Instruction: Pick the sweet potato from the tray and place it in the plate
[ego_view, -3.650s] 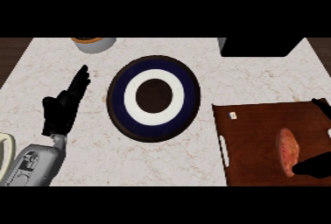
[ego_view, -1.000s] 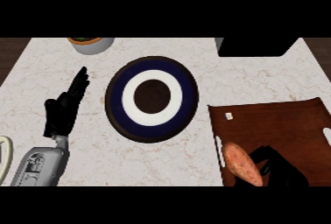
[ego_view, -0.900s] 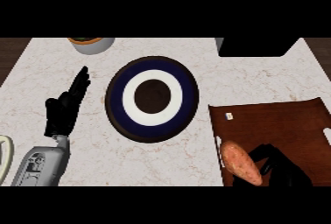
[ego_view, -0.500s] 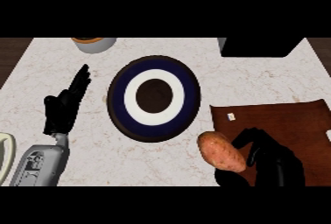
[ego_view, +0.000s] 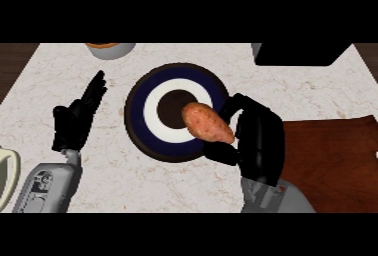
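Sweet potato (ego_view: 207, 122) sits curled in the right hand (ego_view: 255, 137), over the plate's (ego_view: 144, 97) right half, near the counter's middle. The left hand (ego_view: 77, 116) rests open toward the left edge. Released this far off-centre, it may roll onto the rim or back toward the tray (ego_view: 332, 160).

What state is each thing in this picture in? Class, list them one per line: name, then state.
sweet potato: held by the right robot hand, over the plate's right part
right robot hand: curled round the sweet potato
left robot hand: open, resting at the left, holding nothing
plate: flat on the counter, nothing resting on it yet
tray: on the counter at the right, nothing visible on it
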